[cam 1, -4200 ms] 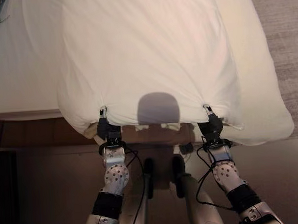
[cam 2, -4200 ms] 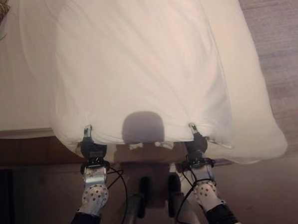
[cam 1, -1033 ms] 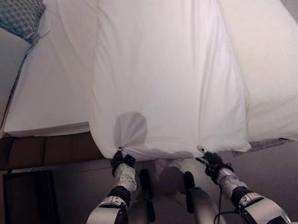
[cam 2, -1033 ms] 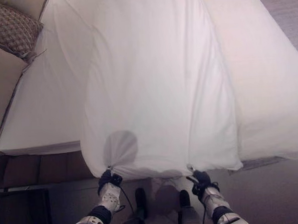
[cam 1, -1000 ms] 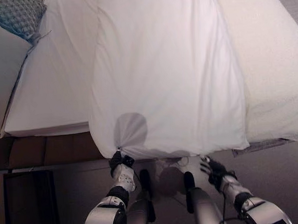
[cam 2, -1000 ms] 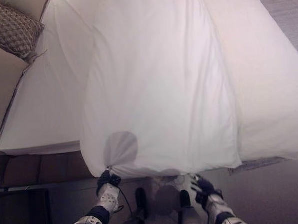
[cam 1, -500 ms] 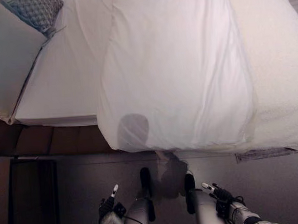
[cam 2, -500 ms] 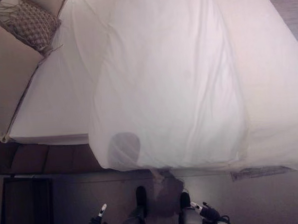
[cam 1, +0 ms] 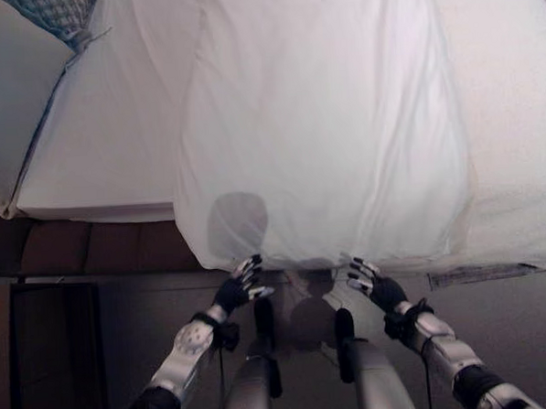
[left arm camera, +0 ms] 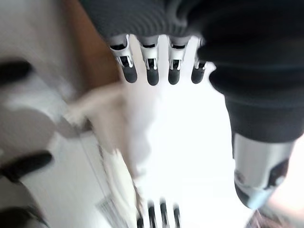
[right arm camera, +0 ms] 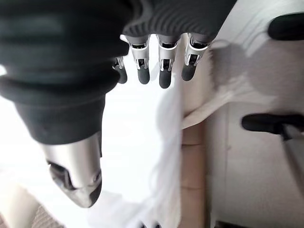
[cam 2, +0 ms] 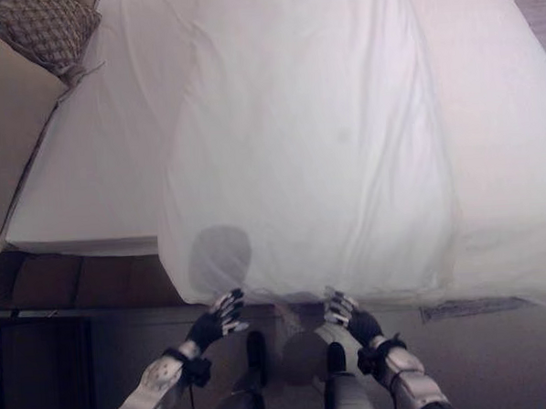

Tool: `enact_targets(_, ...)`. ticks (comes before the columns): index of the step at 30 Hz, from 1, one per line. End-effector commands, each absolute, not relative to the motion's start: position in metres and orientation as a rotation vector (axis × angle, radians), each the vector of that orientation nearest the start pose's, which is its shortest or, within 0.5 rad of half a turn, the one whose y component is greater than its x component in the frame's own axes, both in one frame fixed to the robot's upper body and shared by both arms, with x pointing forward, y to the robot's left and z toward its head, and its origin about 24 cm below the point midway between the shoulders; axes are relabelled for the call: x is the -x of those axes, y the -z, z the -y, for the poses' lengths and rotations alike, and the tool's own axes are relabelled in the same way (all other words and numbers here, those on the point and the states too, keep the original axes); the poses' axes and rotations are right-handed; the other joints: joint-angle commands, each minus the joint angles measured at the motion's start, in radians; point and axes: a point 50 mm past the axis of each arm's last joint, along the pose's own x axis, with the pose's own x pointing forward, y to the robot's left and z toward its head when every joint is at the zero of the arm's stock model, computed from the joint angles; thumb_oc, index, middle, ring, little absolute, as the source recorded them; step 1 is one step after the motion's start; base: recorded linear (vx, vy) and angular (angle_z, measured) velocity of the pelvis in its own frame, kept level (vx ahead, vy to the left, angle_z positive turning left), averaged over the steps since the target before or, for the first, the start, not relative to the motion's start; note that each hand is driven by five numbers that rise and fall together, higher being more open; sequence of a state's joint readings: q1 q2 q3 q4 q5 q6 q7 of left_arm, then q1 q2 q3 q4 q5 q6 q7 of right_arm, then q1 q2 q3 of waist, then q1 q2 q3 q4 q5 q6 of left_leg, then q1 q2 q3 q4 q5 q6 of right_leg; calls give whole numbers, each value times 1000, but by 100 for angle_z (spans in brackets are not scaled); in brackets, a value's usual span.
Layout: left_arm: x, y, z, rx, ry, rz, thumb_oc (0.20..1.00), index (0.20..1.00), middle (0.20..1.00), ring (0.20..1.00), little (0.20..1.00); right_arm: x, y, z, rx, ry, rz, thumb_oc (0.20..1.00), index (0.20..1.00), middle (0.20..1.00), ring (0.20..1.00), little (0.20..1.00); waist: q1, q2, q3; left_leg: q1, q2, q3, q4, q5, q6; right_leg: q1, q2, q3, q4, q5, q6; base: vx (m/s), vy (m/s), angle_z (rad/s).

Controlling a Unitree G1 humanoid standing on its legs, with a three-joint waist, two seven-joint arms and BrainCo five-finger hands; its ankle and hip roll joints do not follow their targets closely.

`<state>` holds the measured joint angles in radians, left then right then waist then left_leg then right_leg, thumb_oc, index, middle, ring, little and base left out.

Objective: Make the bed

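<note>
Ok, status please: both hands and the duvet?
Left hand open, right hand open, both at duvet edge, holding nothing. Duvet hangs over bed side. Nothing in the way.

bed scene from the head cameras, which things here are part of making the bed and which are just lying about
Part of the job:
white duvet, its near edge hanging over the side of the bed
mattress with its white sheet
left hand, open, just below the duvet edge
right hand, open, just below the duvet edge

Just lying about:
patterned cushion at the far left corner
dark floor
</note>
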<state>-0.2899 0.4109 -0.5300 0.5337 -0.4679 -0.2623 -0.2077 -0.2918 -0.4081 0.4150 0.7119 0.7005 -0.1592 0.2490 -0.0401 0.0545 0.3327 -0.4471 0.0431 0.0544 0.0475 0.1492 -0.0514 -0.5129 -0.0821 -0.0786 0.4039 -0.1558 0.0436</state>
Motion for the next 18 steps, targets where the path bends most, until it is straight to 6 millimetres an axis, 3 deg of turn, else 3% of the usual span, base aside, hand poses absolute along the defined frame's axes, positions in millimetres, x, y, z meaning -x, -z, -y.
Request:
enact_targets(1,-296,-31,-125,-105,688,-41,1000,1000,1000,1000,1000,-296,2,173,-179,-425,-255,1000,1000,1000,1000,1000,-10,-48,25,23,-62,32,71,-115,18,52,7,46,-264,208,74,-41,-10,-6)
enact_targets(5,-318,-70,-101,-161,925,7,1000,1000,1000,1000,1000,-323,-27,164,-190,-530,-210,1000,1000,1000,1000,1000,-17,-46,44,-40,-60,28,148,-133,21,-7,13,50,-198,194,67,-56,-26,-1)
enact_targets(9,-331,-91,-94,-208,987,37,1000,1000,1000,1000,1000,-335,-41,154,-222,-594,-201,1000,1000,1000,1000,1000,-22,-46,49,-86,-56,28,192,-144,20,-54,15,48,-158,187,65,-43,-16,3)
enact_targets(13,-352,-120,-91,-235,904,126,1000,1000,1000,1000,1000,-353,-64,151,-234,-592,-155,1000,1000,1000,1000,1000,-26,-47,52,-152,-52,31,241,-150,17,-116,14,44,-116,181,63,-55,-16,1)
enact_targets(18,-385,-149,-110,-240,618,193,1000,1000,1000,1000,1000,-383,-107,160,-191,-495,-63,1000,1000,1000,1000,1000,-23,-51,66,-252,-40,31,345,-175,12,-209,15,40,-33,165,58,-50,-16,2)
